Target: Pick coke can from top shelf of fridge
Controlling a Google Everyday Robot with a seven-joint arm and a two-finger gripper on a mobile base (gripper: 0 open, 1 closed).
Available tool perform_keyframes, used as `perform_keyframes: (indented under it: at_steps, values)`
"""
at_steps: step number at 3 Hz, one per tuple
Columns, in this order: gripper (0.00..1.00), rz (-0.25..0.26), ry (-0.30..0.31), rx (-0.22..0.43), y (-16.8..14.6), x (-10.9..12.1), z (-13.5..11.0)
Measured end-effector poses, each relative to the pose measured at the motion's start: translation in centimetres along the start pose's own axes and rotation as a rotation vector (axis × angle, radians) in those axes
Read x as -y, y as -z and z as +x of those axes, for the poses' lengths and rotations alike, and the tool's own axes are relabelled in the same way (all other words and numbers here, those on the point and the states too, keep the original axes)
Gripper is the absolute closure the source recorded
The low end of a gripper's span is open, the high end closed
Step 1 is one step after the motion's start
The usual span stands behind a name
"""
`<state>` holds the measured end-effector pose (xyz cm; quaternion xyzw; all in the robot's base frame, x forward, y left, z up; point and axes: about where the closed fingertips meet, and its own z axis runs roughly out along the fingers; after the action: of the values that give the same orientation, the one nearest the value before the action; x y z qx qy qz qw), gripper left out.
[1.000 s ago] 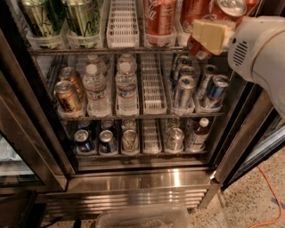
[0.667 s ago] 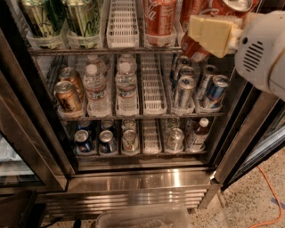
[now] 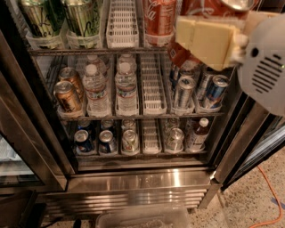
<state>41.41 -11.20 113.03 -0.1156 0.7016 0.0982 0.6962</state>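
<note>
The cream-padded pincer, pinching the tilted red aluminium coke can, has drawn back from the dark top wire shelf of the stainless-steel fridge; extraction looks underway.

gripper at upper right, in front of the top shelf, covering most of the coke can; can also cropped by the top edge. cannot tell whether held or merely behind. green-gold cans and second red can cut off at the top too. labels on bottom-row cans too small to read. rear bottles half hidden behind front ones. fridge sides cropped left and right.
</note>
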Motion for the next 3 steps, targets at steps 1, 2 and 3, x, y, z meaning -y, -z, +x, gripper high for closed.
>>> perform_keyframes:
  at_steps: [1,2,3]
  values:
    - [1.0,-0.042,0.012,-0.024,-0.5,-1.0,0.2]
    - [1.0,-0.185,0.002,-0.131,-2.4,-2.1,3.5]
    - [1.0,-0.23,-0.036,-0.218,-3.2,-0.7,6.3]
